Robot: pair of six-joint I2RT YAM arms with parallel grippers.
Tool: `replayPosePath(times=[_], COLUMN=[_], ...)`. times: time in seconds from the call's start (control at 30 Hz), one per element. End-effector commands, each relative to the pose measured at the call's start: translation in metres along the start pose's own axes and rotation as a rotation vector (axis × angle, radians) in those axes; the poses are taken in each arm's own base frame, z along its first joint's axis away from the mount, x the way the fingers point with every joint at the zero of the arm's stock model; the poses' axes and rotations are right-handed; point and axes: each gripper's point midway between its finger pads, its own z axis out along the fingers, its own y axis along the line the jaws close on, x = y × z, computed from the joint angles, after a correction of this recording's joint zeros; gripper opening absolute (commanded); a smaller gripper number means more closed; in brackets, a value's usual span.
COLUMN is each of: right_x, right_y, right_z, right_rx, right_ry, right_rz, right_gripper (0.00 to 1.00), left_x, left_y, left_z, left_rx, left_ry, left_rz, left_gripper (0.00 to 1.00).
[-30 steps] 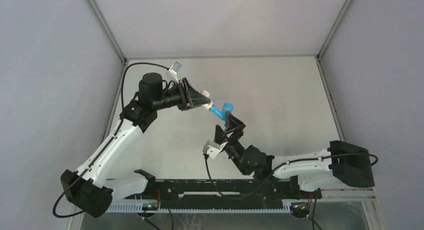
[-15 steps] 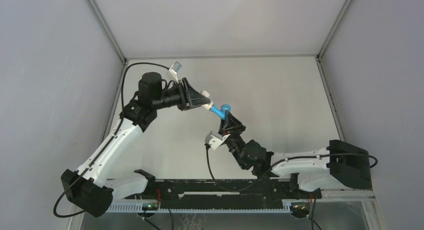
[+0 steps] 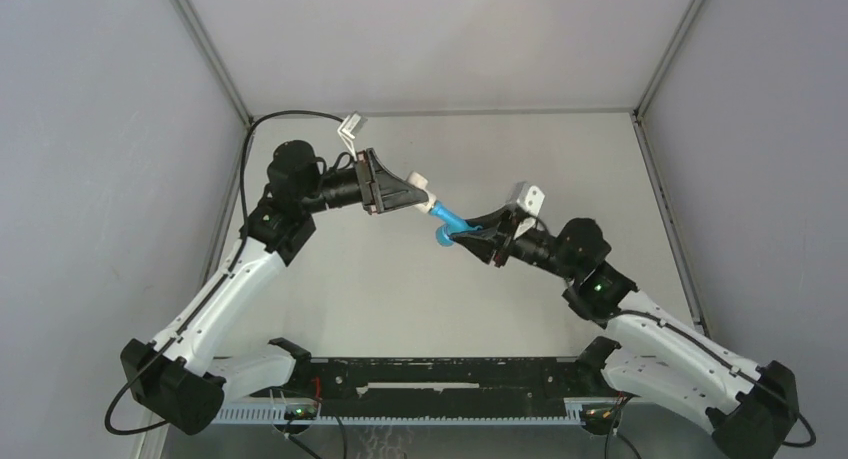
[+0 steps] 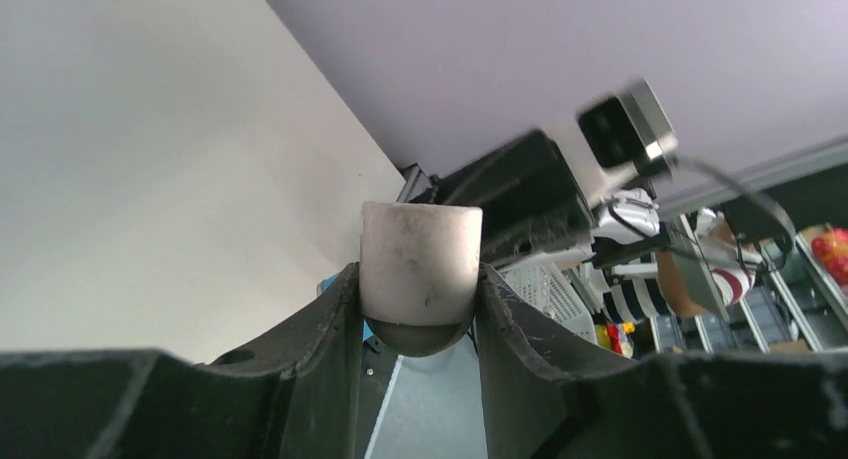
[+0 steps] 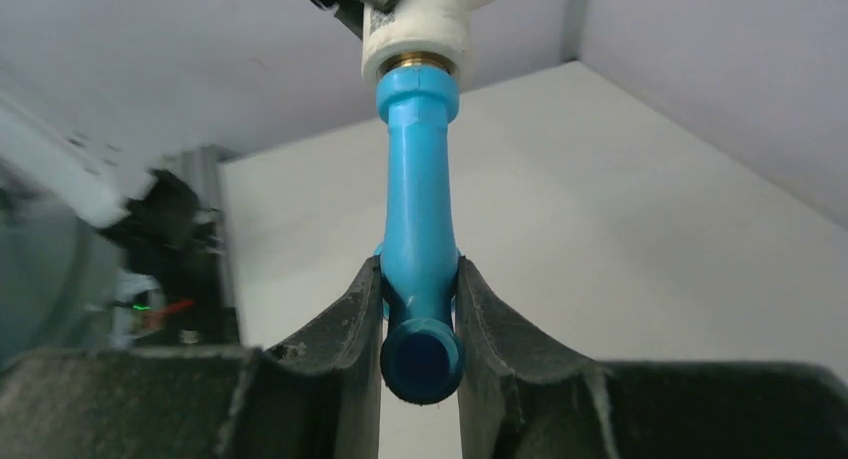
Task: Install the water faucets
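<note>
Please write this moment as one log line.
left gripper: shut on white fitting; right gripper: shut on blue faucet; faucet meets fitting

The table is a pale, matte, off-white surface, closed in by grey walls on its left, right and far sides. A long black rail lies across its near edge, with a white slotted strip just on the near side of the rail. The left arm's black foot stands near the rail's left end and the right arm's black foot near the rail's right end.
</note>
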Motion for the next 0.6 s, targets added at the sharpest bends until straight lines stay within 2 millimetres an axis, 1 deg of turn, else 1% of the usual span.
replayPosePath(times=[0.0, 0.1, 0.23, 0.27, 0.33, 0.37, 0.43, 0.5, 0.53, 0.57], right_x=[-0.070, -0.084, -0.085, -0.088, -0.084, -0.080, -0.085, -0.085, -0.081, -0.080], right_y=[0.058, 0.061, 0.057, 0.056, 0.051, 0.047, 0.043, 0.035, 0.030, 0.027], right_z=[-0.026, -0.031, -0.018, -0.015, -0.008, -0.003, -0.003, 0.000, 0.004, 0.005], right_rx=[-0.451, -0.571, -0.664, -0.683, -0.689, -0.689, -0.709, -0.719, -0.712, -0.705], right_ry=[-0.092, -0.064, 0.116, 0.159, 0.246, 0.259, 0.242, 0.224, 0.219, 0.208], right_rz=[0.451, 0.644, 0.971, 1.049, 1.193, 1.259, 1.357, 1.445, 1.490, 1.515], right_gripper=[0.00, 0.00, 0.00, 0.00, 0.00, 0.00, 0.00, 0.00, 0.09, 0.26], left_x=[-0.009, -0.005, 0.002, 0.002, 0.003, 0.003, 0.005, 0.002, 0.001, -0.001], left_y=[-0.026, -0.031, -0.032, -0.032, -0.031, -0.034, -0.037, -0.038, -0.037, -0.036], left_z=[-0.007, -0.009, -0.012, -0.013, -0.014, -0.016, -0.019, -0.022, -0.023, -0.023], left_rx=[0.124, 0.179, 0.218, 0.223, 0.227, 0.242, 0.251, 0.238, 0.226, 0.211], left_ry=[-0.052, -0.060, -0.067, -0.077, -0.105, -0.118, -0.148, -0.181, -0.193, -0.200], left_rz=[0.147, 0.207, 0.303, 0.327, 0.340, 0.355, 0.382, 0.393, 0.389, 0.385], left_gripper=[0.00, 0.00, 0.00, 0.00, 0.00, 0.00, 0.00, 0.00, 0.00, 0.00])
